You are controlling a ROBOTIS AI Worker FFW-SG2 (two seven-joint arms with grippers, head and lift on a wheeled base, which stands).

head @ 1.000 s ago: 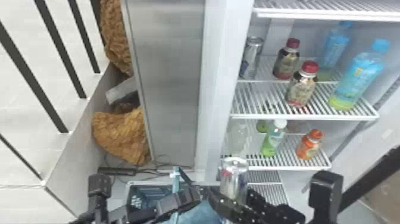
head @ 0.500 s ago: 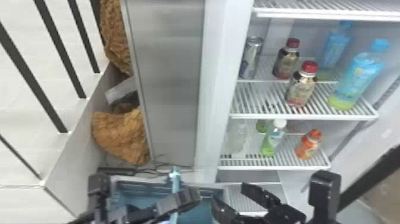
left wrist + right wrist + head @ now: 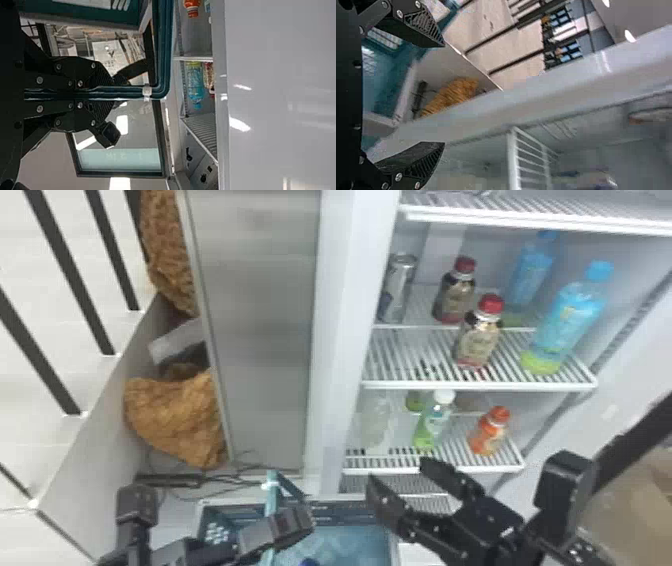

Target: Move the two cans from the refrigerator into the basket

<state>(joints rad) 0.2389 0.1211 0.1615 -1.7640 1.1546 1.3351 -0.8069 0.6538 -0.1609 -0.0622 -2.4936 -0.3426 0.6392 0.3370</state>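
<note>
- Standing on a shelf of the fridge (image 3: 353,305), near its left side, the last can (image 3: 398,287) is upright and untouched, with a red-capped bottle (image 3: 455,292) beside it.
- The first can, between the right gripper's (image 3: 398,471) fingers a second ago, has gone from there, so it was probably dropped into the basket (image 3: 345,506); a blue spot (image 3: 310,562) inside might be part of it, but I cannot tell.
- That would leave half the job.
- The right gripper is spread wide, holding and touching nothing, and has moved up from the basket towards the shelves.
- The left gripper (image 3: 115,93) is closed on the basket's handle (image 3: 130,93).
- Next, I'd reach for the last can, minding the bottle.
</note>
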